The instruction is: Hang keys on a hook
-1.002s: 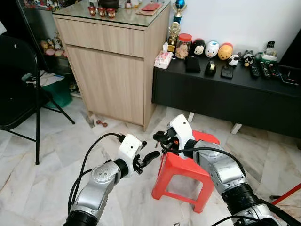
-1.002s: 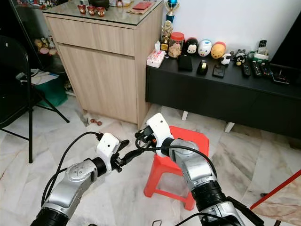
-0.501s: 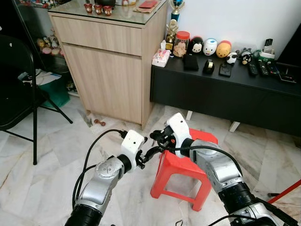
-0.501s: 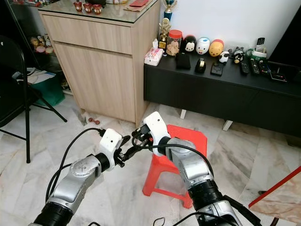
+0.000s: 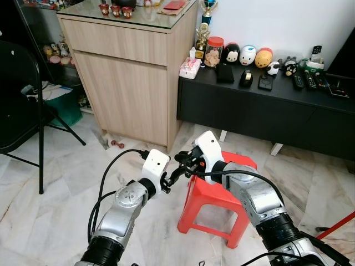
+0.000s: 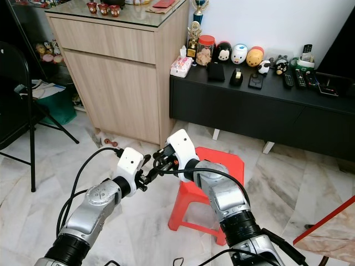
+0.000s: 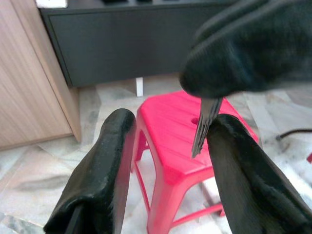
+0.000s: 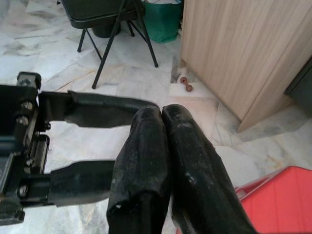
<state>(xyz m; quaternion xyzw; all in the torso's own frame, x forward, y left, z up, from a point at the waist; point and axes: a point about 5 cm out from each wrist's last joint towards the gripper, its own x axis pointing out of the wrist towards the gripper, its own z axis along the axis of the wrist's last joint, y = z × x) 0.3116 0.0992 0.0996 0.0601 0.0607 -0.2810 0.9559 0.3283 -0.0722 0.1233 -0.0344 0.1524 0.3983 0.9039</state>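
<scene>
My right gripper (image 5: pixel 184 164) is shut on the keys, held over the floor just left of a red plastic stool (image 5: pixel 222 191). In the left wrist view a metal key blade (image 7: pixel 204 126) hangs down from the right gripper's blurred black fingertips (image 7: pixel 248 44). My left gripper (image 7: pixel 170 122) is open, one finger on each side of that blade; whether they touch it is unclear. In the right wrist view the right gripper (image 8: pixel 162 111) shows shut, with the left gripper's two fingers (image 8: pixel 105 108) spread behind it. In the head views the two grippers meet tip to tip.
A light wooden cabinet (image 5: pixel 127 72) stands ahead on the left. A low black console (image 5: pixel 266 105) with figurines and remotes runs along the right wall. A black folding chair (image 5: pixel 22 100) and a green bin (image 5: pixel 67 108) are far left. Marble floor lies around the stool.
My left gripper has reached in slightly toward the right gripper, so its open fingers now flank the key. The right gripper has barely moved.
</scene>
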